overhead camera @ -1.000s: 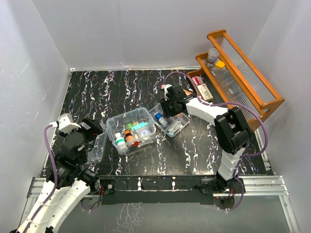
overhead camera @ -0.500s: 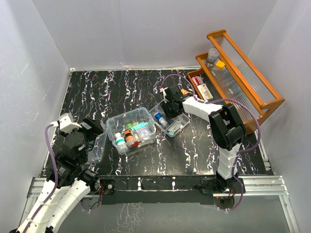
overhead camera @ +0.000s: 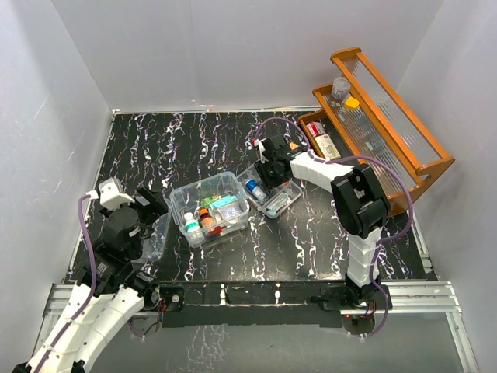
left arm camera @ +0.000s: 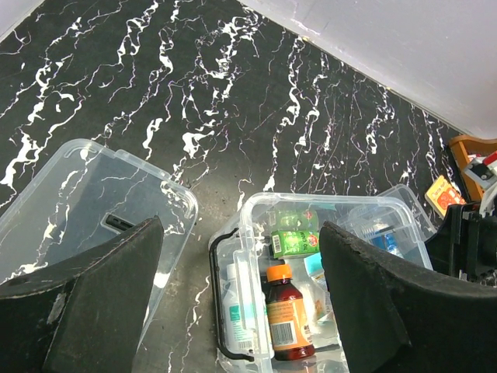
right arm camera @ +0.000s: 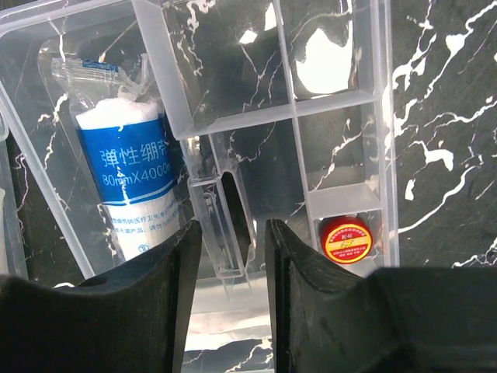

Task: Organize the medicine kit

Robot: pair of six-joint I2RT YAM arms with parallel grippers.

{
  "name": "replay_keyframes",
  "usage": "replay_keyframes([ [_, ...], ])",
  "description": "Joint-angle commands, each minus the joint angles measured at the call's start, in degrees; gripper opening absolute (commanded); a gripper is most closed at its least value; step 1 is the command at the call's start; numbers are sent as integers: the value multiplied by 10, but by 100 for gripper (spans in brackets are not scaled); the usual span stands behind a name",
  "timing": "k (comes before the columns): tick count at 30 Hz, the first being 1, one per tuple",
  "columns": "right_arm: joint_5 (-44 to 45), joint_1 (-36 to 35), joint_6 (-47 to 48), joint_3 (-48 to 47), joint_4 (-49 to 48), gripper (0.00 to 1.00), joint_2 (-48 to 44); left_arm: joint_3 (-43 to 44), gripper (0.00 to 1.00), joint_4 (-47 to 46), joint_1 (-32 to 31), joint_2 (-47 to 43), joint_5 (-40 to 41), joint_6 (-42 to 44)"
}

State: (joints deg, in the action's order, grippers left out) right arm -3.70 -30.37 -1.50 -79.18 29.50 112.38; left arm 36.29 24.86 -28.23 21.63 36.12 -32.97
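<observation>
The medicine kit is a clear box, lid off, holding a brown bottle with an orange cap, a white bottle and a green box. Its clear lid lies flat to its left. My left gripper hangs wide open above the lid, holding nothing. A clear divided tray sits right of the kit with a bandage pack and a red-topped tin. My right gripper is down in the tray, jaws narrowed either side of its upright clear handle, a slim gap showing.
An orange-brown wooden tiered rack stands at the back right with a bottle and a small box on it. White walls close in the black marbled table on three sides.
My right gripper has shifted left and lower over the tray and its jaws have narrowed slightly. The left arm has drifted a little; its jaws stay wide.
</observation>
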Motion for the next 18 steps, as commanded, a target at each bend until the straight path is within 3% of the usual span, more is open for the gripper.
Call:
replay_keyframes([
  [1, 2, -1, 7, -13, -8, 39, 26, 5, 80, -6, 0, 8, -3, 7],
  [12, -31, -2, 4, -10, -16, 50, 12, 4, 80, -7, 0, 8, -3, 8],
  [18, -2, -2, 0, -11, -22, 44, 17, 4, 80, -7, 0, 7, 0, 8],
])
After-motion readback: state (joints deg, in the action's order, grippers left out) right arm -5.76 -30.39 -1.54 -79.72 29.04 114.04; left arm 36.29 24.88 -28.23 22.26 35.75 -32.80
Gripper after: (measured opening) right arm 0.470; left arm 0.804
